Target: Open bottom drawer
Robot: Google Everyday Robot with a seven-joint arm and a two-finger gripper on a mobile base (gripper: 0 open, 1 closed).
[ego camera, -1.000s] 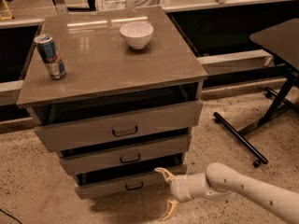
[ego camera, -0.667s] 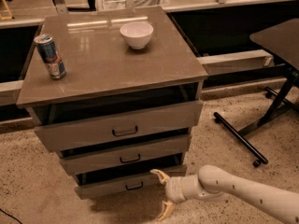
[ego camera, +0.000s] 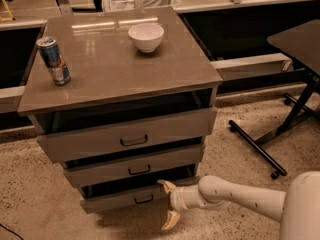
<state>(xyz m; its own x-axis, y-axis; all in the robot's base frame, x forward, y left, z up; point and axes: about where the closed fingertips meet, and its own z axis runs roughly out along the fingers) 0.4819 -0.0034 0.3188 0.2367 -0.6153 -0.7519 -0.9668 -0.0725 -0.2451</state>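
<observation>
The bottom drawer [ego camera: 117, 198] is the slimmest grey-brown front of three in the cabinet, low near the floor, with a small black bracket handle [ego camera: 143, 199]. It stands slightly out, with a dark gap above its front. My gripper [ego camera: 169, 202] is at the drawer's right end, just right of the handle. Its two tan fingers are spread apart, one [ego camera: 166, 186] at the drawer's top edge and one [ego camera: 171, 220] below near the floor. It holds nothing. The white arm [ego camera: 240, 196] reaches in from the lower right.
The middle drawer [ego camera: 135, 167] and top drawer [ego camera: 130, 136] sit above. A white bowl [ego camera: 146, 36] and a drink can [ego camera: 54, 60] stand on the cabinet top. A black table leg [ego camera: 257, 146] lies on the speckled floor at the right.
My gripper and arm have shifted a little left, closer to the bottom drawer's handle. The drawers have not visibly moved.
</observation>
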